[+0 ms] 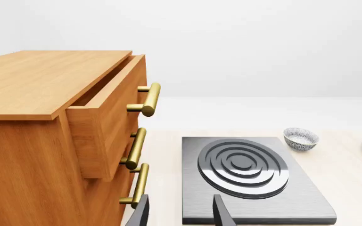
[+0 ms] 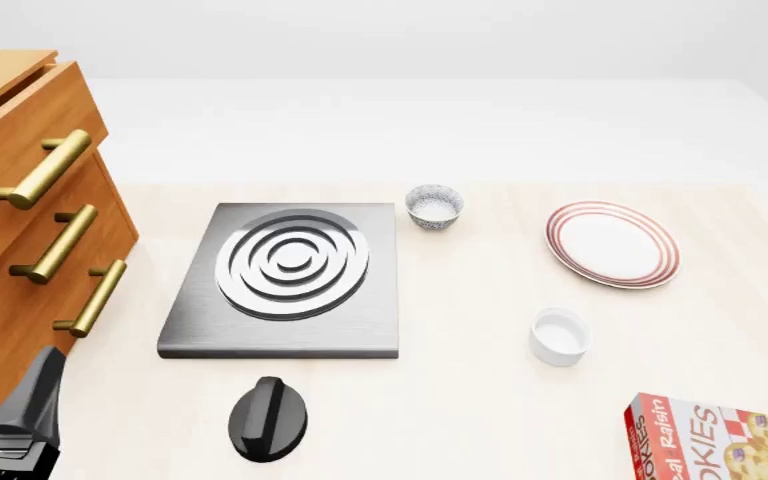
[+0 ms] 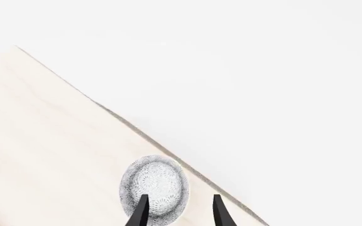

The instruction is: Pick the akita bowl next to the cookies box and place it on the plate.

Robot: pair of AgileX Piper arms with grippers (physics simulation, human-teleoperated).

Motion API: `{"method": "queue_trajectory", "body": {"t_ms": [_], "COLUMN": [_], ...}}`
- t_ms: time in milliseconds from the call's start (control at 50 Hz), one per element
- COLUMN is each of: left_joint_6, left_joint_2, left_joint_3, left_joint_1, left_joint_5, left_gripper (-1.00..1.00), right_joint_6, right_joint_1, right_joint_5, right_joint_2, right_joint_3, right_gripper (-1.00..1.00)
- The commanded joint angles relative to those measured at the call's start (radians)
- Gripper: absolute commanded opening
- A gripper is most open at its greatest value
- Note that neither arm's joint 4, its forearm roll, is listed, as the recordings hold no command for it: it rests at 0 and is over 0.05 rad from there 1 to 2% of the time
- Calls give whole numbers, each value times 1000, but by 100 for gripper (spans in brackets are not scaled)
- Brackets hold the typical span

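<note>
In the right wrist view a small patterned akita bowl [image 3: 154,188] sits upright on the pale table, close to the table's edge. My right gripper [image 3: 179,213] hangs open over it, one finger over the bowl's rim and the other past it, with nothing held. That bowl and the right arm fall outside the front view. The red cookies box [image 2: 724,440] lies at the near right corner. The striped plate [image 2: 612,243] lies at the far right. My left gripper [image 1: 181,214] is open and empty, low at the near left [image 2: 24,410].
A same-looking bowl [image 2: 434,205] stands by the far right corner of the grey stove [image 2: 357,320]. A white cup [image 2: 559,336] sits between plate and box. A black knob-like object [image 2: 268,418] lies near the stove's front. The wooden cabinet [image 2: 11,230] at left has its top drawer pulled out.
</note>
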Motion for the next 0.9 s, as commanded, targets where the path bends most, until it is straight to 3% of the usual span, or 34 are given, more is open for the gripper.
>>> {"method": "queue_trajectory", "body": {"t_ms": [20, 900], "left_joint_6": [0, 0], "left_joint_2": [0, 0], "left_joint_3": [0, 0], "left_joint_1": [0, 0], "left_joint_5": [0, 0], "left_gripper": [100, 100], "right_joint_6": [-12, -54], "right_joint_1": [-10, -9], "right_joint_5": [-24, -124], "right_joint_2": [41, 175], "right_joint_3": [-1, 46], "right_gripper": [100, 100]}}
